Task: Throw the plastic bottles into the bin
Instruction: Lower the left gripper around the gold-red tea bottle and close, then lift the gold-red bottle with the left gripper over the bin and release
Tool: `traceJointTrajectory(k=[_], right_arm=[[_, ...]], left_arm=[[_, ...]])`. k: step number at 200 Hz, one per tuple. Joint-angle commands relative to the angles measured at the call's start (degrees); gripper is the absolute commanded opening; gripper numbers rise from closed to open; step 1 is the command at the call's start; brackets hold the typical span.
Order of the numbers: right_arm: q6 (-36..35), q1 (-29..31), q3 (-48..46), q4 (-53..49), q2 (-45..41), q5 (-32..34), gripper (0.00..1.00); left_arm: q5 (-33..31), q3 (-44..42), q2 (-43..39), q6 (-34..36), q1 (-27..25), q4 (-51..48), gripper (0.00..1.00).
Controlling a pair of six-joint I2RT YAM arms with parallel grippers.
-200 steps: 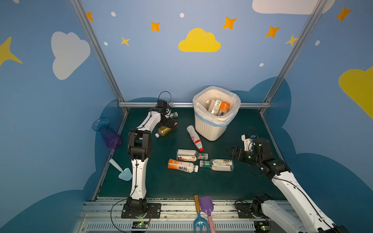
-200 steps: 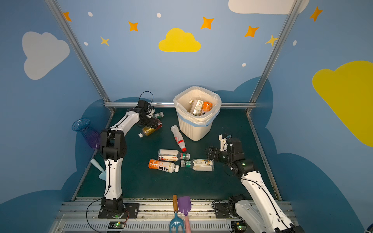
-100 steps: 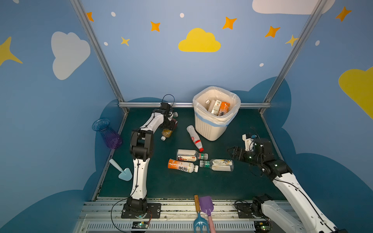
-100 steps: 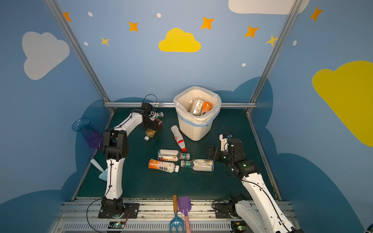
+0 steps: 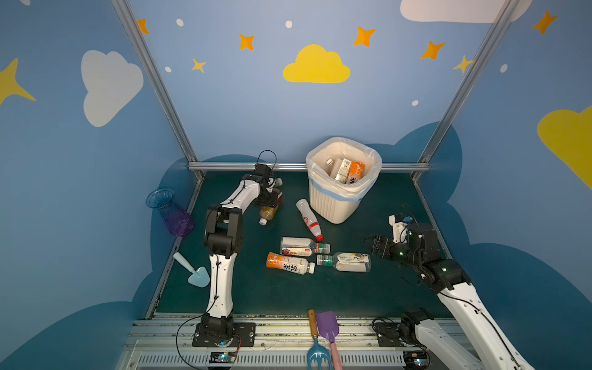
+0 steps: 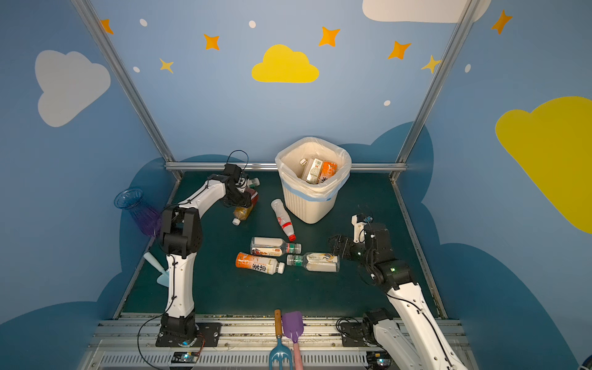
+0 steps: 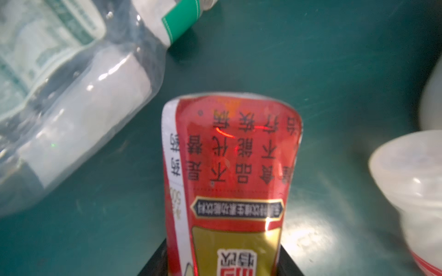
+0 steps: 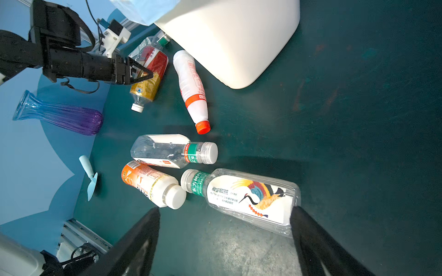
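1. At about eleven o'clock on the green desk, the left hand is closed narrow around the red and gold bottle, whose white cap points toward seven.
2. Just past that hand, toward twelve, lies a clear bottle with a green neck band.
3. At one o'clock stands the bin, with several bottles inside it.
4. A white bottle with a red cap lies just beside the bin, at its seven o'clock corner.
5. Near the desk's centre three more lie close together: a square clear bottle, an orange bottle and a crane-label bottle.
6. At three o'clock the right hand is spread wide and holds nothing. It sits just beside the base of the crane-label bottle, and I cannot tell whether a finger touches it.
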Motion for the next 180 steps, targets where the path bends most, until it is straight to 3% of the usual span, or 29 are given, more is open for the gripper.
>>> traceJointTrajectory(k=[1,51,79,105,132,180], right_arm=[[0.11,-0.22,1.12,-1.31,-0.87,0.55,0.86],[0.84,-0.23,1.02,-1.3,-1.23,0.53,0.86],[1.63,-0.23,0.7,-0.14,-0.76,0.53,0.86],[2.23,-0.15,0.76,1.3,0.66,-0.16,0.86],[2.54,-0.14,1.42,2.71,2.82,-1.04,0.86],[1.36,-0.02,3.89,2.72,5.56,-1.2,0.86]], left_arm=[[3.52,-3.2,-9.32,-4.55,1.22,4.71,0.52],[11.49,-15.3,-27.94,-14.08,3.04,15.5,0.53],[20.43,-24.62,-40.77,-21.93,2.81,32.74,0.54],[19.19,-28.72,-49.09,-25.93,-0.5,48.67,0.56],[19.4,-18.79,-46.1,-20.77,-6.31,48.09,0.55],[22.01,12.36,-21.53,-14.83,-12.63,36.67,0.57]])
